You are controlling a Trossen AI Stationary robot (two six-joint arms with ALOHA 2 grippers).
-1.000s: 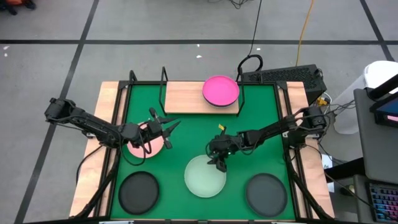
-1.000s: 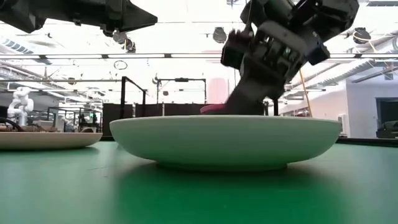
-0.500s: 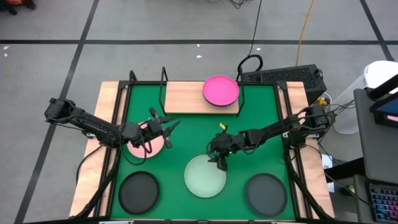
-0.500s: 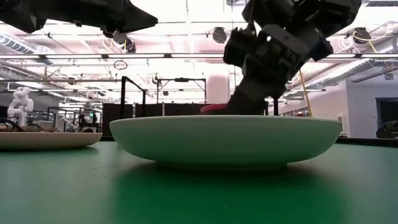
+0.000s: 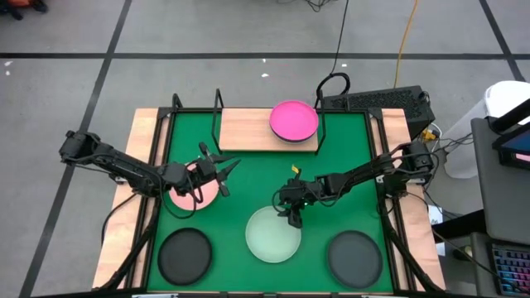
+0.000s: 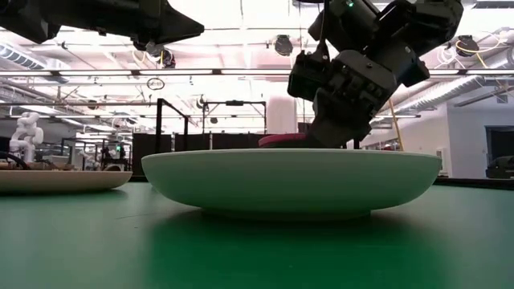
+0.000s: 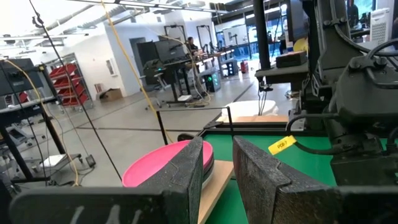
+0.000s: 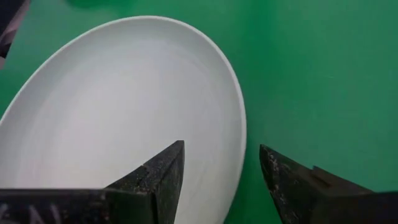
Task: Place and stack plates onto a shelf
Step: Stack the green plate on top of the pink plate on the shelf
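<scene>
Mint plate [image 5: 272,233] beneath open right tool [image 5: 293,218]

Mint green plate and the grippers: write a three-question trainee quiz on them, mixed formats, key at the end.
1. True or false: the right gripper has its open fingers straddling the rim of the mint green plate.
2. Which plate lies on the shelf? A) black B) pale pink C) magenta
3. Fill in: the left gripper hovers, fingers apart, at the ____ plate.

Key: 1 true. 2 C, the magenta plate. 3 the pale pink plate.
</scene>
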